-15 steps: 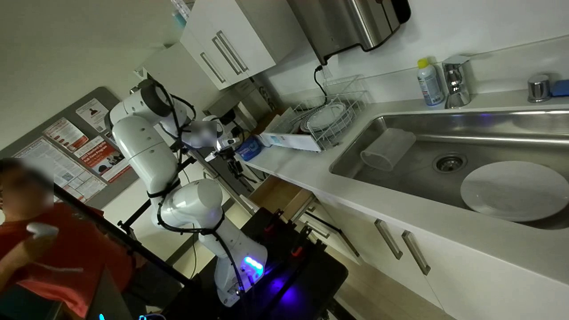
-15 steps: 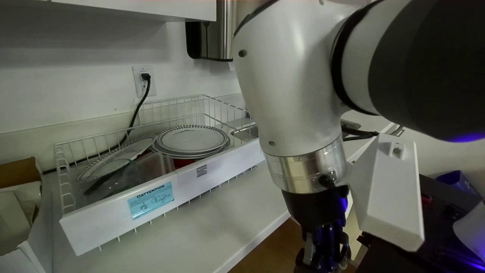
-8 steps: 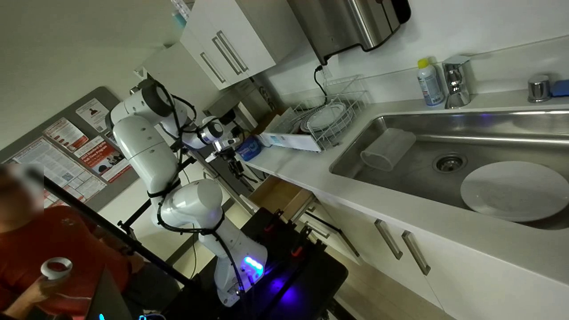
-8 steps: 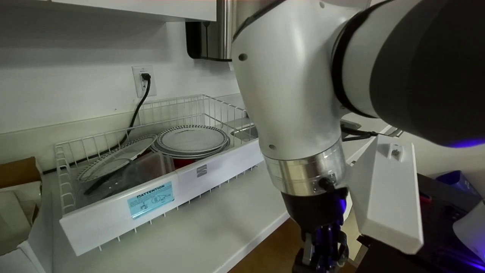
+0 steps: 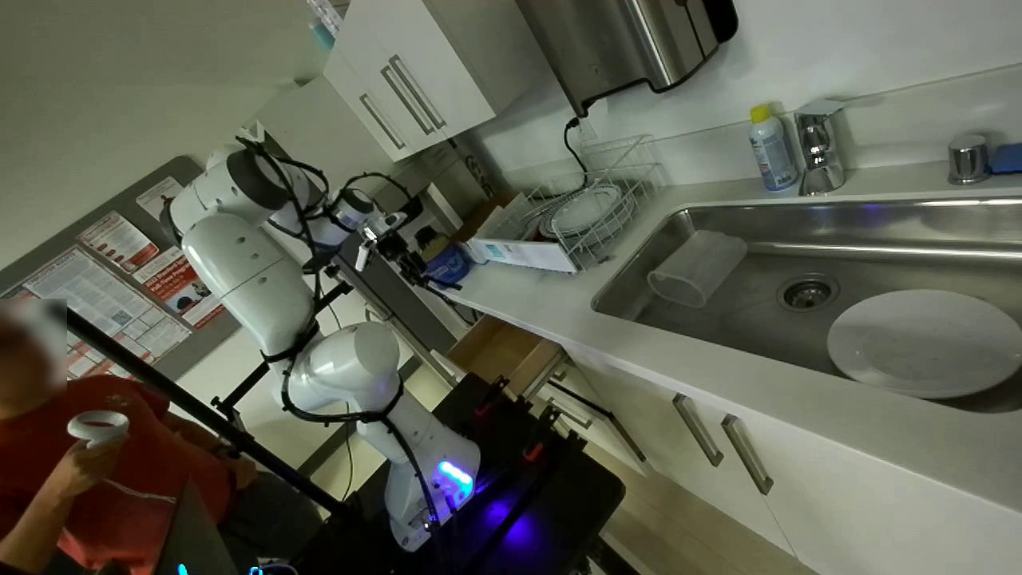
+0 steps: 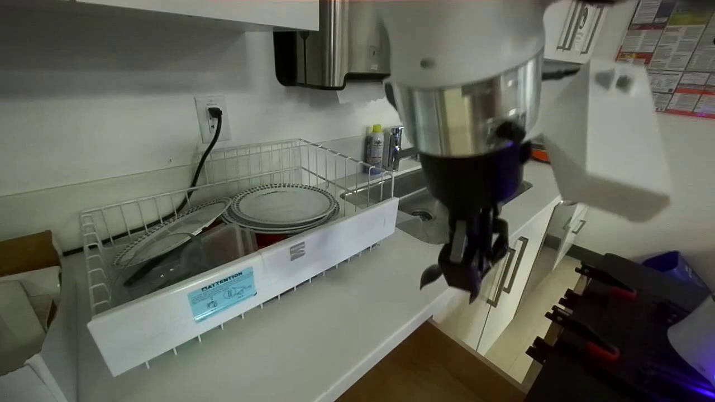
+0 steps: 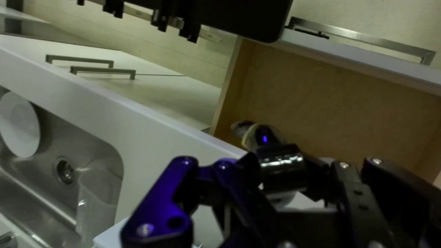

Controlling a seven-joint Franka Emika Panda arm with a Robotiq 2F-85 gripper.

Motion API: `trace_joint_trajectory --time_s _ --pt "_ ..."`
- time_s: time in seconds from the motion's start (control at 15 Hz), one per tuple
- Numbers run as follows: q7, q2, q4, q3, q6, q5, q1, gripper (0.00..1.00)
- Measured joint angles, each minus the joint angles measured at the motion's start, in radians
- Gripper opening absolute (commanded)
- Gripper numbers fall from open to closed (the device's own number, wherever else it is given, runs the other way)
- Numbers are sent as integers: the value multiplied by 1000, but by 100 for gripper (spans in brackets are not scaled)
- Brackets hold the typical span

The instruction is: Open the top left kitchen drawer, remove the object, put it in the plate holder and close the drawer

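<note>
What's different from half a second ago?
The gripper went up, in both exterior views, and the person's hand went up too. I can't tell whether the gripper grabbed or let go of anything. The drawer stayed open, and the rack and its plates stayed put.

Shiny metal formed the kitchen sink (image 5: pixel 754 326) and polished faucet (image 5: pixel 818 152), while matt wood lined the drawer (image 7: pixel 339 103).
</note>
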Motion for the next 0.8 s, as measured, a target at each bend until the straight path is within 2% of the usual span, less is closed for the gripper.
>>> trace_joint_trajectory --time_s 0.2,0.27,0.6,0.67,0.8 --pt "-39 -47 96 21 -156 -87 -18 2" --pt "-58 -51 132 29 -199 -120 -25 9" --pt "-59 -37 146 47 -209 -125 -40 9" --pt "-59 -35 146 48 -209 -125 -40 2" --pt "-59 -33 147 51 -209 -125 -42 2"
